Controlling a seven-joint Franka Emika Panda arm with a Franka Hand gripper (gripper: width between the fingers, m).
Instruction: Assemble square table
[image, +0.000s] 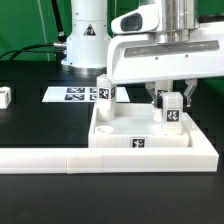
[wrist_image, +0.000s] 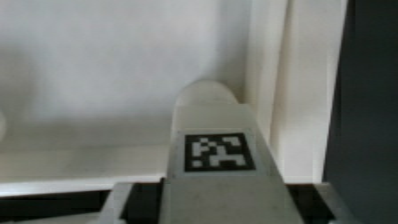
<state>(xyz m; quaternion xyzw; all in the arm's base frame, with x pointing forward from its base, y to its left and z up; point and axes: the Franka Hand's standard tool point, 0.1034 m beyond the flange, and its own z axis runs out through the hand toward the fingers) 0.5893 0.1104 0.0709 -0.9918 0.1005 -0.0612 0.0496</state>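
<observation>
The white square tabletop slab (image: 135, 128) lies flat against the rail, with a tag (image: 138, 143) on its front side. One white tagged leg (image: 104, 93) stands upright at the slab's rear corner on the exterior view's left. My gripper (image: 171, 100) is over the slab's right part, shut on a second white tagged leg (image: 172, 113) whose lower end is at or just above the slab. In the wrist view this leg (wrist_image: 217, 140) fills the space between the jaws, over the slab (wrist_image: 107, 80). Another leg block (image: 4, 96) lies at the far left edge.
The long white L-shaped rail (image: 60, 160) runs along the front and up the slab's right side. The marker board (image: 68, 94) lies flat behind the slab on the exterior view's left. The robot base (image: 85, 35) stands at the back.
</observation>
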